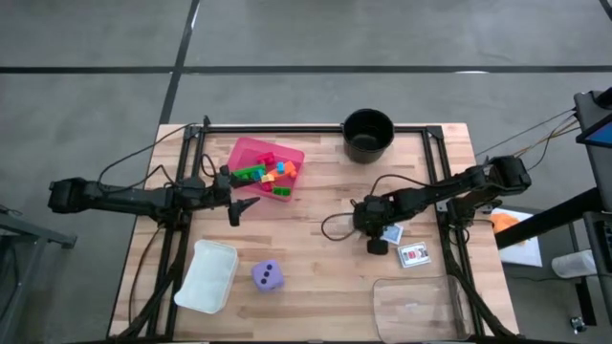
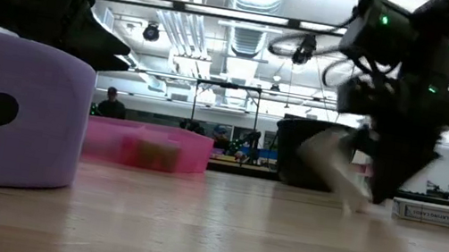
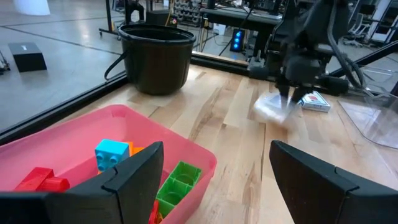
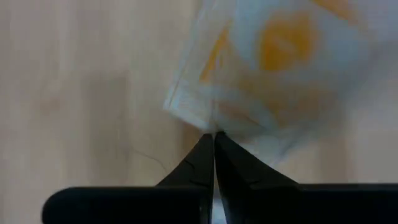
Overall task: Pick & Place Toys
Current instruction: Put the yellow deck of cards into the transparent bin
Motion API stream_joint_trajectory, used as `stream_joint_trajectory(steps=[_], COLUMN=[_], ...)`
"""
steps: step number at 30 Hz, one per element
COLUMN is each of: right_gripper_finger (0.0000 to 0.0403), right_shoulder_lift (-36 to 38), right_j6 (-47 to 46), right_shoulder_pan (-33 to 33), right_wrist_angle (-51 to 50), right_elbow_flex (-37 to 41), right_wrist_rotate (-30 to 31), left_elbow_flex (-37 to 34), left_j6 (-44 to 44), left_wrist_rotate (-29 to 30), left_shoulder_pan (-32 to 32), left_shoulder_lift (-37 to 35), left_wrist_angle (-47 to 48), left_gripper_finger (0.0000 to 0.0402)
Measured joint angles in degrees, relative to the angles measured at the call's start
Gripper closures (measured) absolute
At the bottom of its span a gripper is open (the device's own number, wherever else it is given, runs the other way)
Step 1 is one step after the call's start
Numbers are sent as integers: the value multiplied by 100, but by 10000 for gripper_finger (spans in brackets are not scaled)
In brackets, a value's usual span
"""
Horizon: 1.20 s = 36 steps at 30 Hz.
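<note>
My right gripper (image 1: 376, 241) points steeply down at the table's right middle, shut on a white card with orange print (image 4: 273, 68), which shows blurred beneath it in the low view (image 2: 336, 164). A blue card (image 1: 392, 232) and a white-red card (image 1: 414, 254) lie flat beside it. Small bricks (image 1: 268, 174) lie in the pink tray (image 1: 251, 150). The purple die (image 1: 268, 276) rests on the table near the front. My left gripper (image 3: 216, 149) hovers open by the tray's near left corner, touching nothing. My right gripper pinches the orange card by a corner of its edge (image 4: 208, 126), only at the fingers' free ends. The fingers come from above, slanting down. The card stands tilted out beyond the tips. Whether its lower end touches the table, I cannot tell.
A black round pot (image 1: 368, 134) stands at the far edge. A white tray lies front left and a clear tray (image 1: 421, 306) front right. Bare wood lies between the tray and the cards.
</note>
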State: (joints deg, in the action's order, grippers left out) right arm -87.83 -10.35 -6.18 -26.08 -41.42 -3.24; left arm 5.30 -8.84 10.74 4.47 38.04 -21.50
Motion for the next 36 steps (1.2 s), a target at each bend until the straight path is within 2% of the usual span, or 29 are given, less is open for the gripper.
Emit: stream_joint_trajectory(steps=[13,19,21,29,36], right_gripper_finger=[385,385,385,385,385], right_shoulder_lift=[-28,150,262,315,170], right_j6=[-39,3,52,66,111], right_shoulder_pan=[1,-59,-74,-82,-102], right_wrist_angle=[-217,-301,-253,-81,144], right_elbow_flex=[10,-50,-88,-143,-140], right_wrist_rotate=[-39,839,936,903,528], left_elbow_flex=[0,0,0,0,0], left_j6=[-1,-1,0,26,42], left_wrist_rotate=[0,0,1,2,2], left_shoulder_pan=[0,0,0,-2,-2], left_shoulder_lift=[-2,-2,-2,-4,-4], left_wrist_angle=[52,92,94,100,129], left_gripper_finger=[107,107,107,107,107])
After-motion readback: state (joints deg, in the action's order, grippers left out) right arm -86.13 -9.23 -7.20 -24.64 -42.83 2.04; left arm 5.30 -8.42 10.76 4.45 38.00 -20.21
